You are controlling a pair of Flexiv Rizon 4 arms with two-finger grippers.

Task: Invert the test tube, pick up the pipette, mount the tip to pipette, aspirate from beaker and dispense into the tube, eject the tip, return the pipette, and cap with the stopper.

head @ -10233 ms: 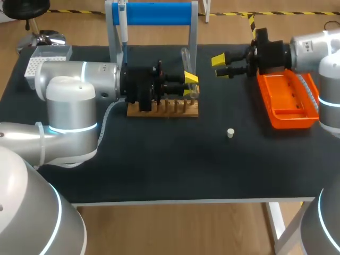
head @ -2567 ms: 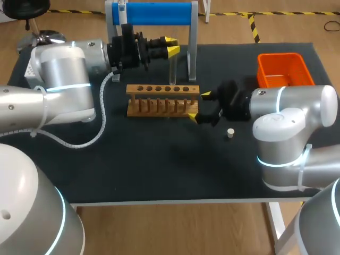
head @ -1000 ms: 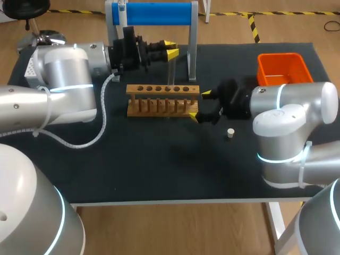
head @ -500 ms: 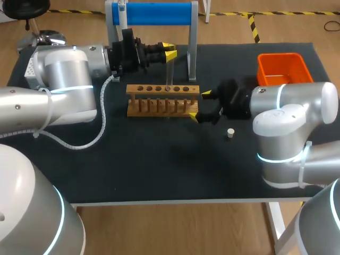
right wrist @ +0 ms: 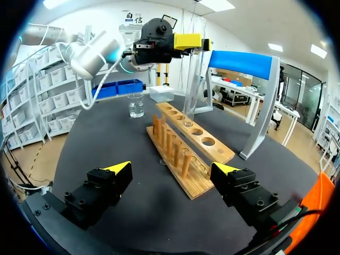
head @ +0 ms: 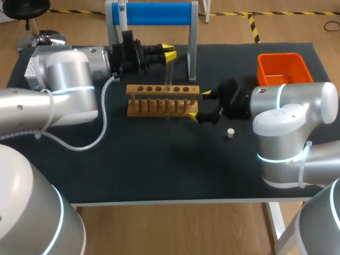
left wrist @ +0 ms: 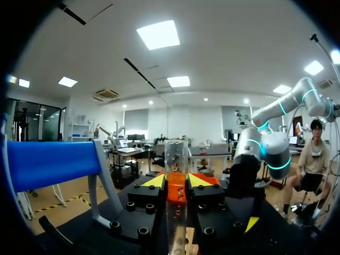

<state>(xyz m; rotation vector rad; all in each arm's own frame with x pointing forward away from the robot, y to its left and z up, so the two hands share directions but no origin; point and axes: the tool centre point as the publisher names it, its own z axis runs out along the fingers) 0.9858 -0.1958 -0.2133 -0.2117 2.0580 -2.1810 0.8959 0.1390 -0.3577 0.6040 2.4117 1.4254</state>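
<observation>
**A:** How far along are we?

**B:** Early, by my reading. The left gripper (head: 170, 51) is clamped on the clear glass test tube (head: 168, 71). The tube stands upright, open mouth up, at twelve o'clock of the wooden test-tube rack (head: 162, 102). The left wrist view shows both yellow tips pressing the glass, with the rim above them. From the right wrist view the tube's foot looks to be at or just inside one of the rack's holes. I can't tell whether it is seated.

**A:** So the inverting is nearly done?

**B:** I'd judge so, but everything after it is left. The white and blue pipette (head: 121, 9) hangs on the blue-barred stand (head: 151, 13) at eleven o'clock of the rack. The clear glass beaker (right wrist: 136, 105) stands beyond the rack's far end. The small white stopper (head: 230, 133) lies on the black table (head: 159, 159) at four o'clock of the rack.

**A:** And the right gripper?

**B:** The right gripper (head: 199, 105) has its fingers spread wide and holds nothing. It sits just beside the rack's end, at three o'clock.

**A:** What has changed?

**B:** Ten seconds back the left gripper was high above the rack's right end with the tube. The right one was up at one o'clock, by the orange plastic tray (head: 281, 71). In the last half-second the left has eased the tube slightly toward nine o'clock, and the right has not moved.
</observation>
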